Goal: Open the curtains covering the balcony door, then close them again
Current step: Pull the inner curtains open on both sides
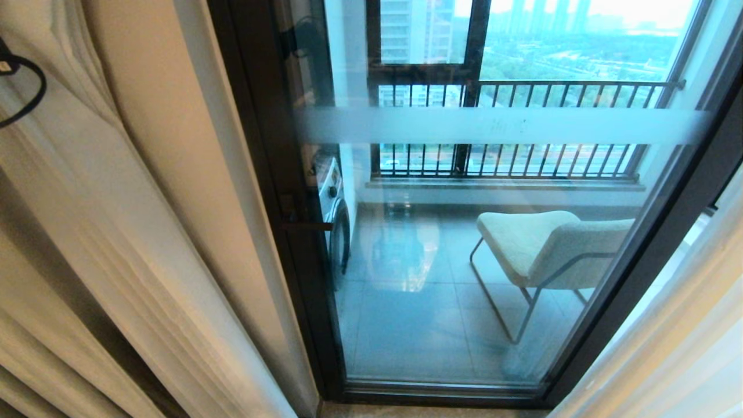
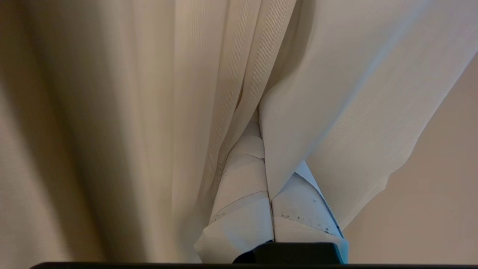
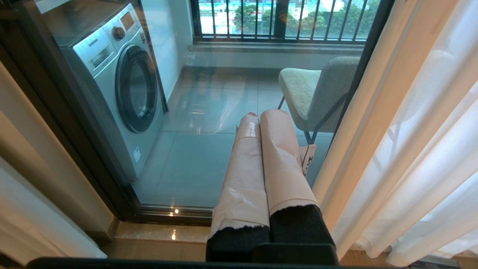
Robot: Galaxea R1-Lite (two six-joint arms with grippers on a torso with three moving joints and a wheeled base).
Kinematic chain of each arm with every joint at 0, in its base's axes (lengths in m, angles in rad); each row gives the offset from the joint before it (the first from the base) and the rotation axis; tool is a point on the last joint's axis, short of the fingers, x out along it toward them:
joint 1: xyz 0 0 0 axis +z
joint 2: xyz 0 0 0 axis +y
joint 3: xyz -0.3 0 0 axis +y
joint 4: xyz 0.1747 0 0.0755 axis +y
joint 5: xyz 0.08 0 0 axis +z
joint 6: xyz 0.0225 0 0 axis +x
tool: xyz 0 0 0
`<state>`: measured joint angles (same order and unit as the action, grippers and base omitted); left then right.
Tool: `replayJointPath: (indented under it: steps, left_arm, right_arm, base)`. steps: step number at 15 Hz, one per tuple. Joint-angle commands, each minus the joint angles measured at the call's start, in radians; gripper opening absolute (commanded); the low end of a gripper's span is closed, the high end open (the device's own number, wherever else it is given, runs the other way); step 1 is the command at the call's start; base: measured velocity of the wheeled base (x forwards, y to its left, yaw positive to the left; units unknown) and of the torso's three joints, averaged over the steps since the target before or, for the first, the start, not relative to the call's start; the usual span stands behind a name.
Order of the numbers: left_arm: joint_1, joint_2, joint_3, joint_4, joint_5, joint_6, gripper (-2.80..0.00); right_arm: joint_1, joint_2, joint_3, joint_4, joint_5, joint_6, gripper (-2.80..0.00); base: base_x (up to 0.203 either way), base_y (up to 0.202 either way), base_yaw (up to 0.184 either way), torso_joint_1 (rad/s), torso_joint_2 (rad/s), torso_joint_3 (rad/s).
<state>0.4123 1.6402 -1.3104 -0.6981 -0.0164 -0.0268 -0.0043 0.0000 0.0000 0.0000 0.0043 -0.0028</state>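
Curtain folds bury the left claw's tips, the door frame hides most of the washer, and the chair is cut by that frame.

Close up, the left gripper pushes its two tape-wrapped fingers, pressed together side by side, into the folds of the cream curtains. Pleated fabric drapes over the fingertips, hiding them; a plain beige surface lies beyond.
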Motion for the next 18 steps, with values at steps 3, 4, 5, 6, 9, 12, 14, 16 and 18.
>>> replayJointPath:
  steps: [3,4,5,6,9,12,14,16,18]
  left_arm:
    - [0.174,0.055,-0.017,-0.006,-0.104,-0.056,-2.8]
    - [0.209,0.081,-0.041,-0.006,-0.137,-0.069,-2.8]
    - [0.247,0.11,-0.072,-0.006,-0.169,-0.08,-2.8]
    - [0.277,0.138,-0.102,-0.007,-0.193,-0.087,-2.8]
    - [0.36,0.242,-0.202,-0.02,-0.243,-0.107,-2.8]
    - [0.419,0.329,-0.268,-0.069,-0.262,-0.117,-2.8]
    - [0.44,0.38,-0.328,-0.077,-0.291,-0.117,-2.8]
    - [0.454,0.43,-0.4,-0.077,-0.323,-0.118,-2.8]
    - [0.459,0.469,-0.453,-0.077,-0.332,-0.119,-2.8]
  right_arm:
    - [0.0,0.0,0.0,0.0,0.002,0.0,-2.8]
    - [0.0,0.0,0.0,0.0,0.001,0.0,-2.8]
    - [0.0,0.0,0.0,0.0,0.002,0.001,-2.8]
    - [0.0,0.0,0.0,0.0,0.0,0.0,-2.8]
    - [0.0,0.0,0.0,0.0,0.0,0.0,-2.8]
    - [0.0,0.0,0.0,0.0,0.0,0.0,-2.8]
    - [0.0,0.0,0.0,0.0,0.002,0.0,-2.8]
    - [0.0,0.0,0.0,0.0,0.002,0.0,-2.8]
    - [0.0,0.0,0.0,0.0,0.002,0.0,-2.8]
  base:
    - [0.0,0.0,0.0,0.0,0.0,0.0]
    - [0.0,0.0,0.0,0.0,0.0,0.0]
    - [0.0,0.0,0.0,0.0,0.0,0.0]
    - [0.0,0.0,0.0,0.0,0.0,0.0]
    - [0.0,0.0,0.0,0.0,0.0,0.0]
    - [0.0,0.0,0.0,0.0,0.0,0.0]
    - [0.0,0.0,0.0,0.0,0.0,0.0]
    - [0.0,0.0,0.0,0.0,0.0,0.0]
    - [0.0,0.0,0.0,0.0,0.0,0.0]
